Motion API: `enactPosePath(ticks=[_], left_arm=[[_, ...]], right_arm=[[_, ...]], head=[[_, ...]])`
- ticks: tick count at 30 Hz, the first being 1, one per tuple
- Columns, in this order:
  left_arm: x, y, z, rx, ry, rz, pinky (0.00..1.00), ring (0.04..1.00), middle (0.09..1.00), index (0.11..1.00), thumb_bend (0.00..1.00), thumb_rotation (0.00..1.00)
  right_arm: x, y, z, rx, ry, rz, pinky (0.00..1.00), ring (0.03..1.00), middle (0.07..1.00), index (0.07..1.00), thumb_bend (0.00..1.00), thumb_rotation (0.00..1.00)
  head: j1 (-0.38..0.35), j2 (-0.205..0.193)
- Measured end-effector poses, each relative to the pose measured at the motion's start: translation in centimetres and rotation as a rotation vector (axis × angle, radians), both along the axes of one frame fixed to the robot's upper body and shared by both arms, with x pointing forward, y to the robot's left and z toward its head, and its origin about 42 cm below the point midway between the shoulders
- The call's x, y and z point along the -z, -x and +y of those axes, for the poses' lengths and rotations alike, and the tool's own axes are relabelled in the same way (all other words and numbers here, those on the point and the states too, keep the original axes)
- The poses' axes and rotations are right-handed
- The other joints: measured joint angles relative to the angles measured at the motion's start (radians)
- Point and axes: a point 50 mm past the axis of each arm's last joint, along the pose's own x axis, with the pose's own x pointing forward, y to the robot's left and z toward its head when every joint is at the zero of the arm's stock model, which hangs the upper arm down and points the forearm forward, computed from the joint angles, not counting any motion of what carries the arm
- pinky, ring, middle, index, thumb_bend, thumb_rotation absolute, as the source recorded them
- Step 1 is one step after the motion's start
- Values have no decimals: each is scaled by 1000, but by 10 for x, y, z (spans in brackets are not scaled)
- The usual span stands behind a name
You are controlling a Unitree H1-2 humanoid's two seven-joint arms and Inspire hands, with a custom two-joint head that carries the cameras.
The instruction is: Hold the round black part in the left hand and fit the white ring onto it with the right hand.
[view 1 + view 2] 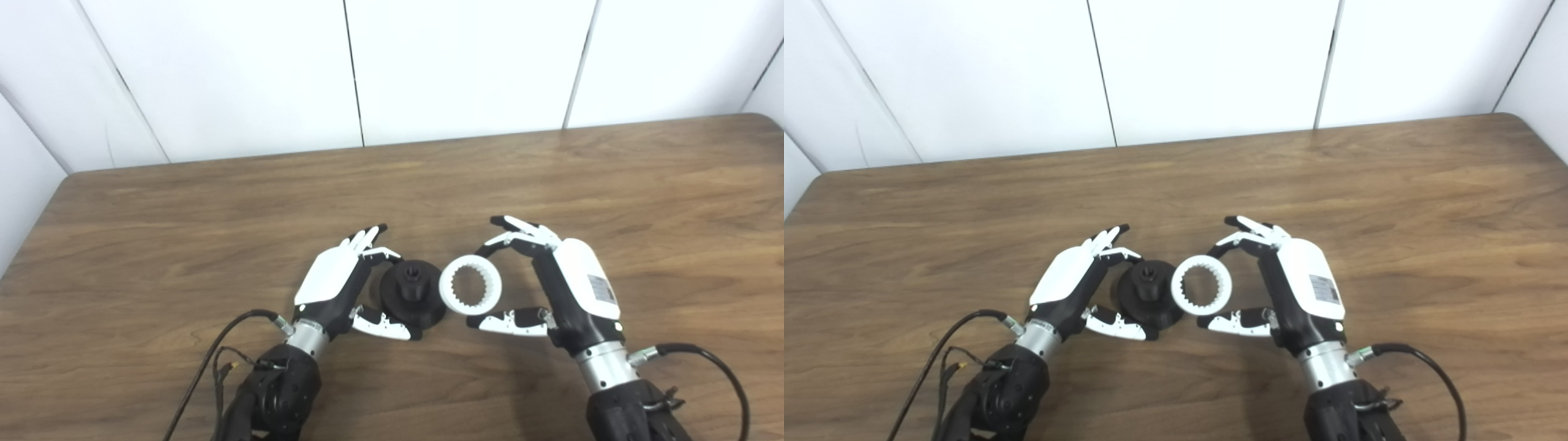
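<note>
Two hands meet near the front middle of the table (pixel 184 202), and in the left eye view the left hand (pixel 343 285) is cupped around the black part (pixel 411 295), fingers (pixel 366 237) curled over its far side and thumb (pixel 383 324) under its near edge. The part sits low, right at the wood; whether it rests there or is lifted a touch, I can't tell. Just beside it, overlapping its right edge, comes the ring (pixel 470 285), white, toothed on the inside, tilted so its hole faces the camera. The right hand (pixel 560 285) pinches it, fingertips (pixel 499 240) at the top rim, thumb (pixel 508 320) by the bottom. Ring and part touch or nearly so; the ring is not seated on the hub. A cable (pixel 202 361) loops off the left wrist, another (pixel 716 367) off the right. White wall panels (pixel 465 67) stand behind.

Over to the right eye view: same picture, shifted left. Left hand (pixel 1078 285) wrapped on the part (pixel 1146 297), right hand (pixel 1292 285) gripping the ring (pixel 1202 285), which covers the part's right edge. The hub pokes up clear on the left of the ring. Nothing else lies between the hands; the rest of the table (pixel 1427 202) shows bare wood grain.
</note>
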Motion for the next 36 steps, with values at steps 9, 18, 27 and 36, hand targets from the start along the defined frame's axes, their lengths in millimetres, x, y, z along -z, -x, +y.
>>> enactPosePath(ticks=[9,18,27,36], left_arm=[[0,0,-2,0,0,1,1000,1000,1000,612,883,294],[0,0,-2,1,-1,0,1000,1000,1000,611,881,302],[-1,0,-2,1,-1,-1,1000,1000,1000,612,884,301],[-3,1,-1,-2,-9,1,1000,1000,1000,613,887,299]], right_arm=[[-2,-21,32,-70,8,7,882,840,852,494,517,149],[5,-39,37,-71,46,29,846,823,839,494,519,149],[8,-49,39,-66,65,34,846,815,838,494,519,147],[12,-51,38,-70,72,45,854,820,842,494,518,146]], head=[[8,3],[9,3],[8,11],[5,15]])
